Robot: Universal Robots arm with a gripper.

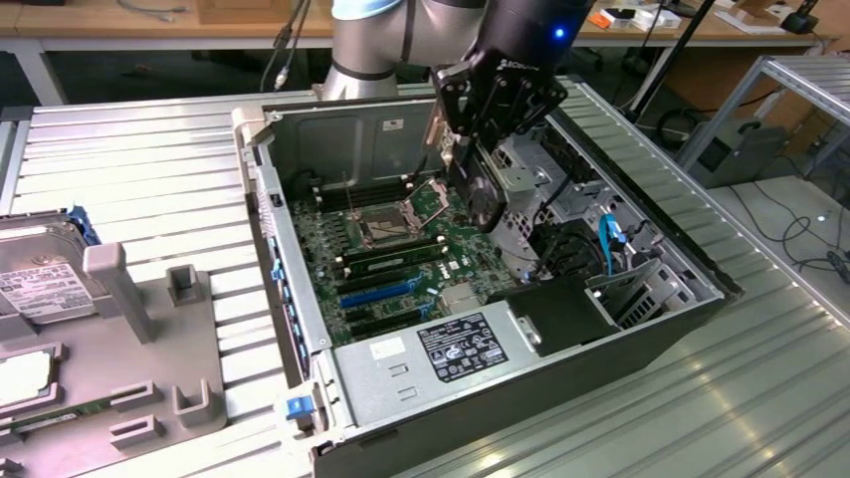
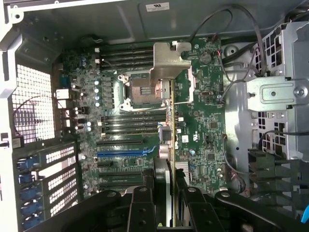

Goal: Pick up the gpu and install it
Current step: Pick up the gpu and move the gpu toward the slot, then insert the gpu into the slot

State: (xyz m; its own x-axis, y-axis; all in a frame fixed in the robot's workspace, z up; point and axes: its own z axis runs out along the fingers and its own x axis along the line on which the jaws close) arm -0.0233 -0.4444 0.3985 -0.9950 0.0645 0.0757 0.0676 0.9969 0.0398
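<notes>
My gripper point(image 1: 468, 134) hangs over the open computer case point(image 1: 266, 229) and is shut on the gpu point(image 1: 481, 194). The card stands on edge above the motherboard point(image 1: 385, 259). In the wrist view the gpu point(image 2: 170, 140) is a thin edge-on strip running away from the gripper point(image 2: 169, 205), with its silver end bracket point(image 2: 169, 60) at the far end over the processor socket point(image 2: 142, 92). The card is held above the board and crosses the memory slots, just right of the blue slot's end. A black finger point(image 2: 140, 208) shows on either side of the card.
Inside the case sit a power supply point(image 1: 452, 349), a metal drive cage point(image 1: 531, 174) and a blue cable point(image 1: 611, 239). On the exterior view's left, a grey fixture point(image 1: 173, 329) holds a hard drive point(image 1: 40, 279). Ribbed metal table point(image 1: 743, 398) surrounds the case.
</notes>
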